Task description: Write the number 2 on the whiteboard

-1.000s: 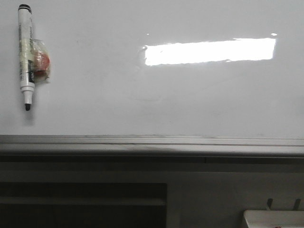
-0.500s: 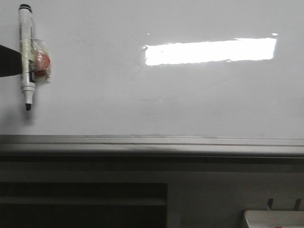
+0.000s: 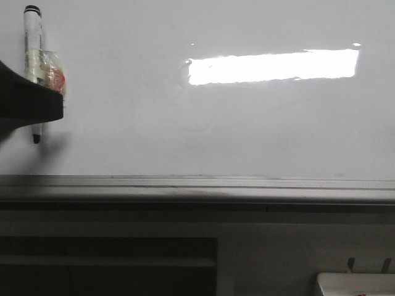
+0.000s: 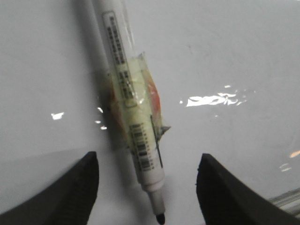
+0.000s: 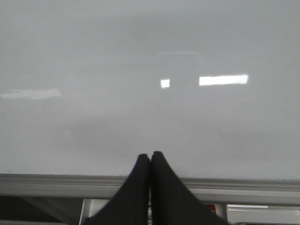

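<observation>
Clearly nearer to the left gripper [image 4: 147, 180] than to the right gripper [image 5: 150, 161]: a white-barrelled black-tipped marker pen [image 4: 129, 108], stuck to the large glossy whiteboard [image 3: 247, 135] by a crumpled patch of yellowish tape with a red spot [image 4: 140, 101]. Hangs with its long axis close to upright, cap end up, bare tip down, well above the board's grey metal bottom rail [image 3: 197, 185] and far toward the board's left edge. Sits between the two spread black fingers [image 4: 70, 187] in the left wrist view, jaws wide open on either side of the lower barrel, not yet touching it by the look of things. Shows in the front view as a dark mass crossing the pen's lower part from the left. Rests shut and empty on the right side, fingers pressed together just above the rail, pointed at bare board. No number 2 drawn anywhere yet; writing surface blank apart from a bright rectangular light reflection [image 3: 271, 66]. Likely next: closing squarely across the barrel.
</observation>
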`<move>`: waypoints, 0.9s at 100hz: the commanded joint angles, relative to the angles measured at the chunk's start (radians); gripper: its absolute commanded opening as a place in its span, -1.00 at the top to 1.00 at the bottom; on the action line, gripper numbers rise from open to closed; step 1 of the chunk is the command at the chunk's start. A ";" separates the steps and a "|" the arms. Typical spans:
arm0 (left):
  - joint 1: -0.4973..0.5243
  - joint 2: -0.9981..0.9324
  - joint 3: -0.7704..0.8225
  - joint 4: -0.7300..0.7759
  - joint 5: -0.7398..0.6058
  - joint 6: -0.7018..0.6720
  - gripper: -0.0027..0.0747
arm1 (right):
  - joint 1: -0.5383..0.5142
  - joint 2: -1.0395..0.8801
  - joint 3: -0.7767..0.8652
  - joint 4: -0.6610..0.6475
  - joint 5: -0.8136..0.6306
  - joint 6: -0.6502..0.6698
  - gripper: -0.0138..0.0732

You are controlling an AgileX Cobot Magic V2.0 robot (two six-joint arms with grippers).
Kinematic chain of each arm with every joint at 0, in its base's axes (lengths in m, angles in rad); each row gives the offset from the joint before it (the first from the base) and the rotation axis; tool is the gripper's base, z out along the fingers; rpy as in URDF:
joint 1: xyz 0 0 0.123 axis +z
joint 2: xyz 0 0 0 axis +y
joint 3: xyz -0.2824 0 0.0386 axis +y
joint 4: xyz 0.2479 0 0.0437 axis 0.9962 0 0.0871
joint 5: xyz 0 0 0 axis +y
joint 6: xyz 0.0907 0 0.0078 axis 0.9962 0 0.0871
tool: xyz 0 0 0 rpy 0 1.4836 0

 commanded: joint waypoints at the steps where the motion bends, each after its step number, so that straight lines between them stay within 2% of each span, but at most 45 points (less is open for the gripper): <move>1: -0.009 0.009 -0.051 0.000 -0.089 -0.008 -0.16 | 0.001 0.008 -0.027 0.001 -0.078 -0.010 0.80; 11: -0.009 0.041 -0.068 0.000 -0.086 -0.008 -0.15 | 0.001 0.008 -0.025 0.001 -0.076 -0.010 0.80; 18: -0.009 0.064 -0.070 0.000 -0.081 -0.008 -0.03 | 0.002 0.008 -0.025 0.001 -0.070 -0.010 0.80; 23: -0.009 0.077 -0.070 -0.005 -0.059 -0.008 0.14 | 0.005 0.008 -0.025 0.001 -0.067 -0.010 0.80; 42: -0.009 0.084 -0.070 -0.004 -0.033 -0.008 0.99 | 0.040 0.008 -0.025 0.001 -0.059 -0.010 0.80; 53: -0.009 0.084 -0.070 0.012 -0.033 -0.008 0.98 | 0.073 0.008 -0.025 0.001 -0.059 -0.010 0.80; 65: -0.009 0.081 -0.070 0.082 -0.029 -0.008 0.98 | 0.160 0.008 -0.044 0.011 -0.049 -0.022 0.80; 74: -0.024 0.059 -0.070 0.191 -0.008 -0.008 0.98 | 0.269 0.008 -0.093 0.051 -0.033 -0.108 0.80; 84: -0.046 0.027 -0.070 0.355 0.016 -0.008 0.98 | 0.394 0.015 -0.142 0.057 -0.035 -0.136 0.79; 90: -0.061 0.008 -0.070 0.458 0.025 -0.008 0.98 | 0.469 0.033 -0.170 0.057 -0.037 -0.153 0.69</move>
